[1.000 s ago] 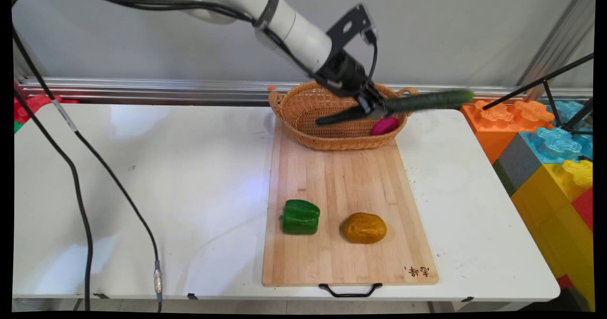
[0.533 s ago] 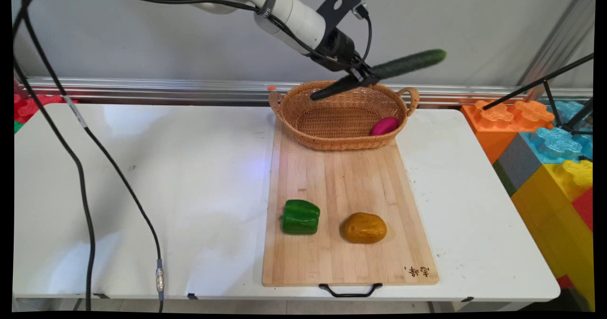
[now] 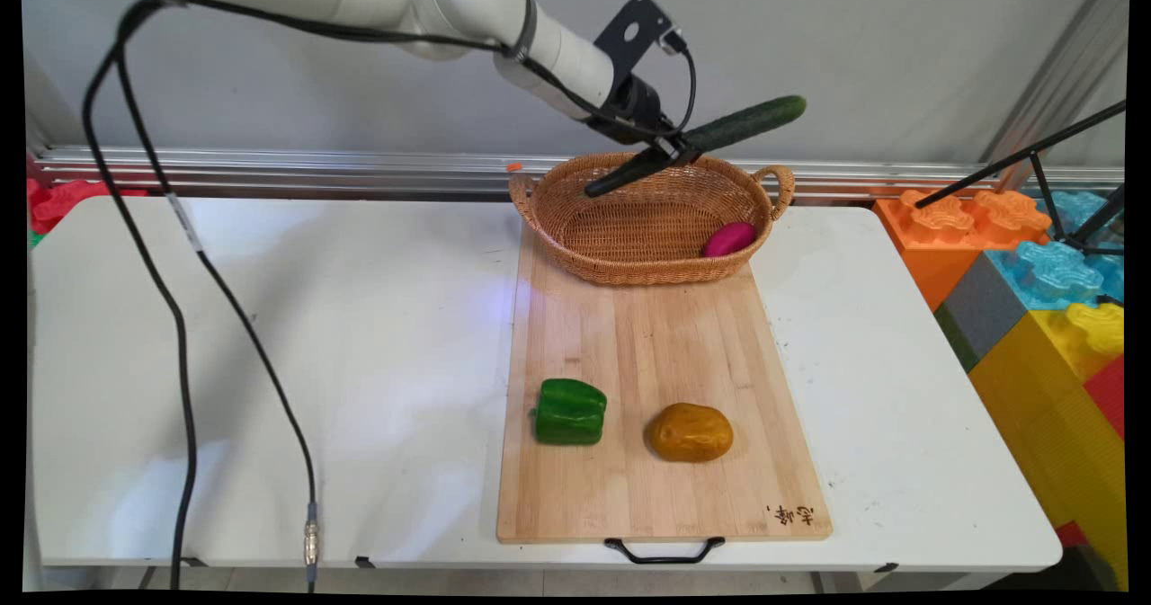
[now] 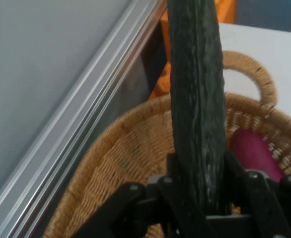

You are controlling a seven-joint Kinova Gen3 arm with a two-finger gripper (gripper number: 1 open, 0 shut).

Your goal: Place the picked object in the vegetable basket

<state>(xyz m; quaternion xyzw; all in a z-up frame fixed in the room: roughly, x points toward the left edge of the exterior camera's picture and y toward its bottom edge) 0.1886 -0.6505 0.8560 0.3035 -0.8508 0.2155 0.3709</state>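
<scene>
Cucumber point(image 3: 719, 135) gripped mid-length in clenched jaws of gripper point(image 3: 673, 148), tilted, airborne above wicker basket point(image 3: 575, 227) holding magenta item point(image 3: 729, 239). Long overhang favours slow, level carry. Green pepper point(image 3: 570, 412), potato point(image 3: 691, 431) on cutting board point(image 3: 647, 335), counter point(image 3: 270, 362).

A board point(image 3: 661, 380) lay on the desk point(image 3: 270, 362), right of the middle. A basket point(image 3: 575, 227) sat on the board's far end, with an oval thing point(image 3: 729, 238) in its right end. On the board's near half, a pepper point(image 3: 569, 412) lay left of a potato point(image 3: 691, 431). A cucumber point(image 3: 697, 144) hung slanted above the basket's far rim, in the pincer point(image 3: 670, 148). Blocks point(image 3: 1043, 299) stood right of the desk.
</scene>
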